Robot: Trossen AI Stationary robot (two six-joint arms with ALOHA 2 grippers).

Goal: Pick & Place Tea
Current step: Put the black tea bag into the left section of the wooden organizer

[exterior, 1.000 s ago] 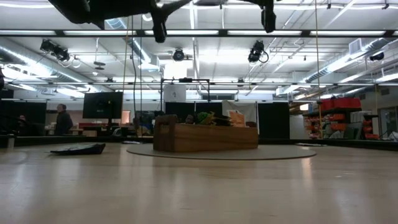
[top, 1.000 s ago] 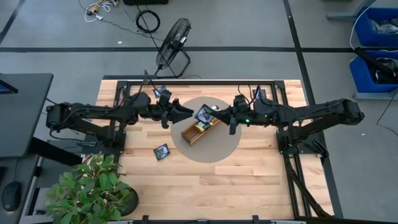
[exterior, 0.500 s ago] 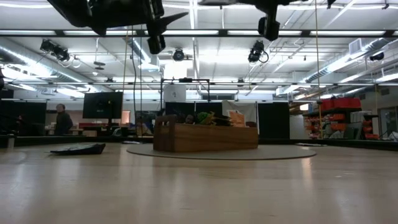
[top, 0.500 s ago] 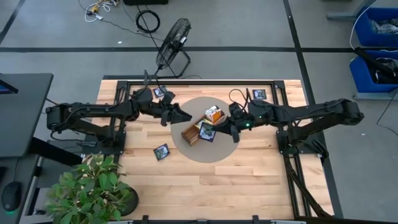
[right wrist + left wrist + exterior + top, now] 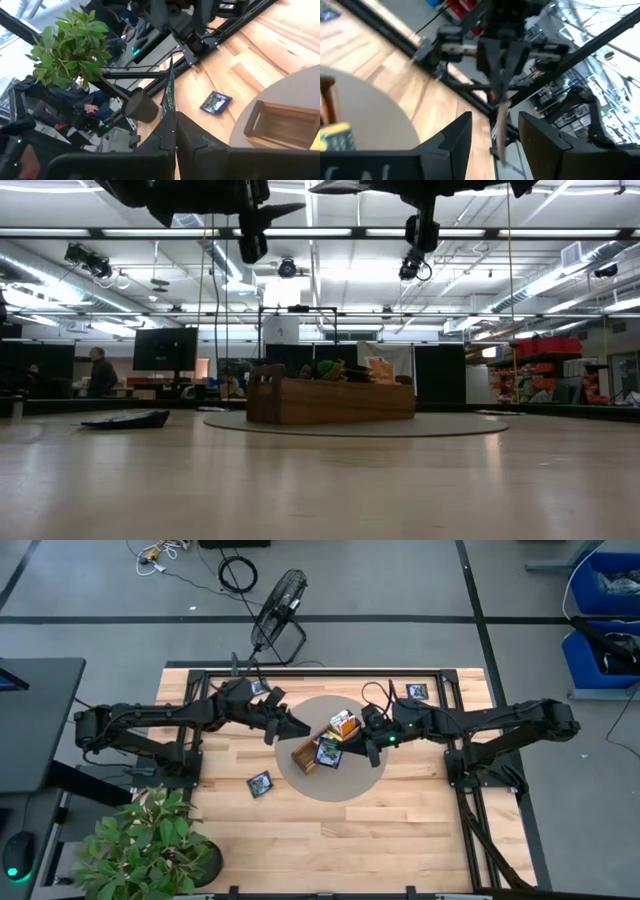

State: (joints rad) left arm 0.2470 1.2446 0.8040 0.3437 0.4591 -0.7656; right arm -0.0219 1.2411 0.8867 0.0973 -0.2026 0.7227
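The wooden table (image 5: pixel 330 830) carries a round grey mat (image 5: pixel 355 780) in an open workshop. Three navy tea packets lie loose: (image 5: pixel 260 783), (image 5: pixel 416 692), (image 5: pixel 257 687). The right gripper (image 5: pixel 345 747) pinches a fourth (image 5: pixel 328 751) above the tray (image 5: pixel 306 756). The left gripper (image 5: pixel 300 728) hangs spread, empty.

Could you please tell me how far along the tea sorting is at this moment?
Partly done: the wooden tray on the round mat already holds several packets, an orange one among them. In hand: the right gripper is shut on a dark navy packet, held above the tray. Left: three dark packets on the table, at and. The left gripper hovers open and empty.
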